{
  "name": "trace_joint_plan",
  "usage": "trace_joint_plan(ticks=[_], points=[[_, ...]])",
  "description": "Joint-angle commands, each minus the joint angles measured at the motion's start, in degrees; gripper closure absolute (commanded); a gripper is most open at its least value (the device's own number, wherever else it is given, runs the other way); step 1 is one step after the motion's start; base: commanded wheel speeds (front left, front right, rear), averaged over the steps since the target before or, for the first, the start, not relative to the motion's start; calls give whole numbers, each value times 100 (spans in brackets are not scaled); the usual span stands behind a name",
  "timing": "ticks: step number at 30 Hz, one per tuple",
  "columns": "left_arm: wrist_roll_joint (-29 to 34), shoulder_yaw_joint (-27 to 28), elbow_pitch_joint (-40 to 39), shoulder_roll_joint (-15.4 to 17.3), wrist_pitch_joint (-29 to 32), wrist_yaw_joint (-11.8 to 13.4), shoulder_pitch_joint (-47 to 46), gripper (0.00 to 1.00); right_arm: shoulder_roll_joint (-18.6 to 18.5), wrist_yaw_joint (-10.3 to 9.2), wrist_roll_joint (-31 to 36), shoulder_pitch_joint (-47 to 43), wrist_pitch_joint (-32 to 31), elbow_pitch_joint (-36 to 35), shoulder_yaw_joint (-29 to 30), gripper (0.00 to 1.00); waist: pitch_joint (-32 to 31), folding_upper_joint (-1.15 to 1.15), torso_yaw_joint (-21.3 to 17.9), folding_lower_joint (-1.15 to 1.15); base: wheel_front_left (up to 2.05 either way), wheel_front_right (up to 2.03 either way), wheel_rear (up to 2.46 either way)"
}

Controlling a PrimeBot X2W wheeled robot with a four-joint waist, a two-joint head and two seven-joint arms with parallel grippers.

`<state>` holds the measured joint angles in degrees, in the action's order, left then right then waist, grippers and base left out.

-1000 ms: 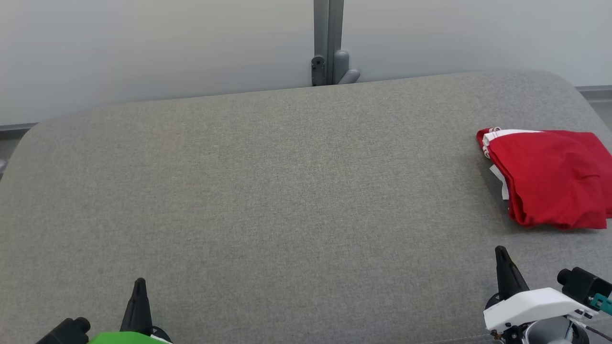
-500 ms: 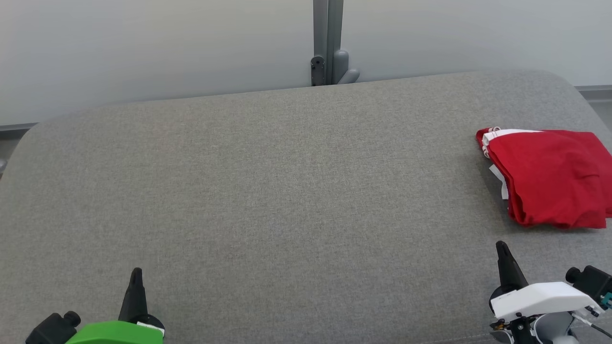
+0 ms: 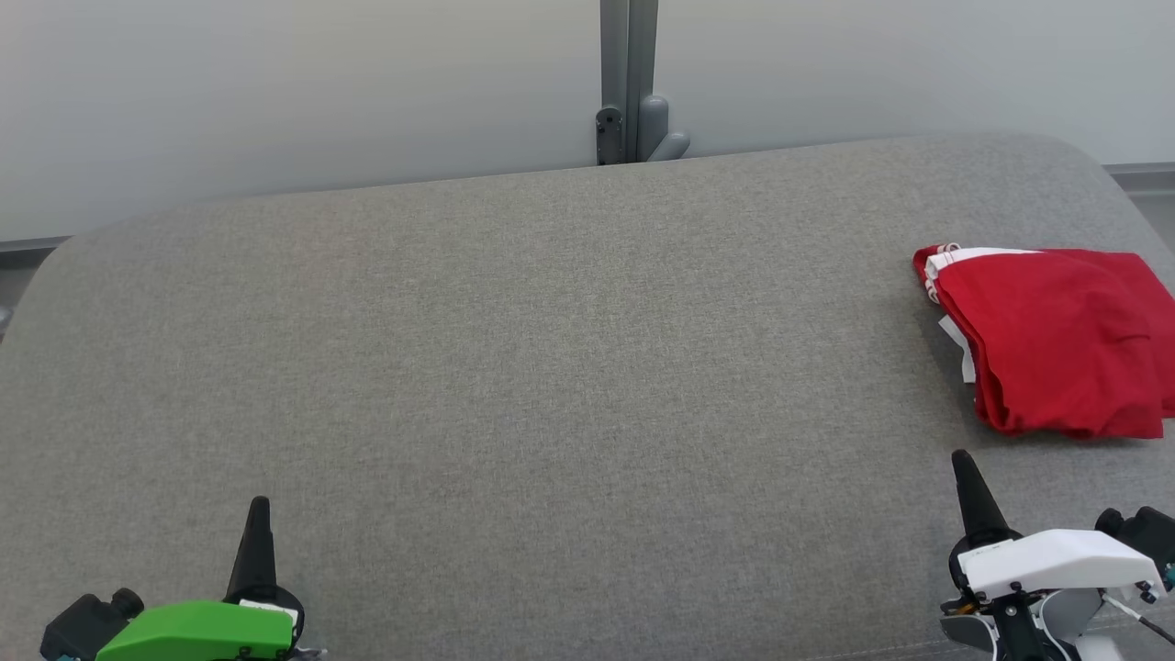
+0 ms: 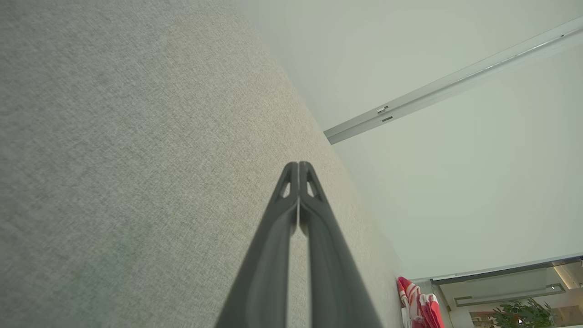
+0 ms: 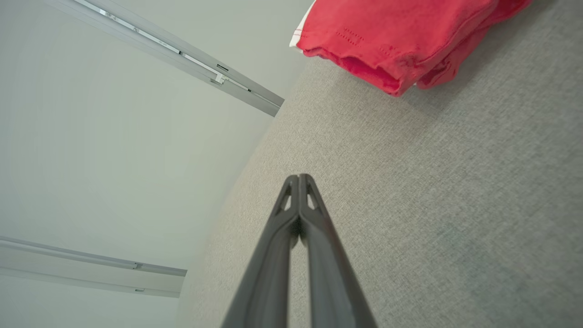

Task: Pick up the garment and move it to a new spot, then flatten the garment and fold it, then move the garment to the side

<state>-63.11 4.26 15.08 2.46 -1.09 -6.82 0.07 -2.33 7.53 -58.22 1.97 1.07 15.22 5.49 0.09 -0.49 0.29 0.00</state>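
Right hand (image 3: 961, 456) sat clenched, empty, near garment (image 3: 1056, 340) | left hand (image 3: 259, 503) likewise, well apart from garment | judged best: retreat without snagging fold.

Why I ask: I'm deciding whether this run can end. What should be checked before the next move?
1. Fold of the garment: ok, a compact red stack.
2. Placed at the side: ok, it lies at the right end of the grey padded surface.
3. The left claw empty: ok, shut on nothing.
4. The right claw clear of the garment: ok, shut and apart from it.
5. Right edge of the stack tidy: cannot tell, the head view cuts it off.
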Motion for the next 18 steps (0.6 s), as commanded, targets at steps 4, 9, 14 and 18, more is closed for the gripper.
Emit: trace_joint_plan(ticks=[4, 9, 14, 18], points=[[-325, 44, -77, 43, 72, -35, -183, 100, -41, -4, -368, 139, -80, -90, 28, 100, 0, 26, -2, 0, 0, 0, 0], [-598, 63, -92, 45, 153, -40, -226, 100, -45, -2, -694, 157, -154, -106, 37, 100, 1, 28, -4, 0, 0, 0, 0], [-865, 80, -103, 47, 221, -46, -268, 100, -48, -2, -1010, 185, -225, -123, 46, 100, 2, 30, -6, 0, 0, 0, 0], [-1090, 94, -114, 50, 276, -51, -307, 100, -50, -2, -1249, 205, -281, -135, 53, 100, 2, 32, -8, 0, 0, 0, 0]])
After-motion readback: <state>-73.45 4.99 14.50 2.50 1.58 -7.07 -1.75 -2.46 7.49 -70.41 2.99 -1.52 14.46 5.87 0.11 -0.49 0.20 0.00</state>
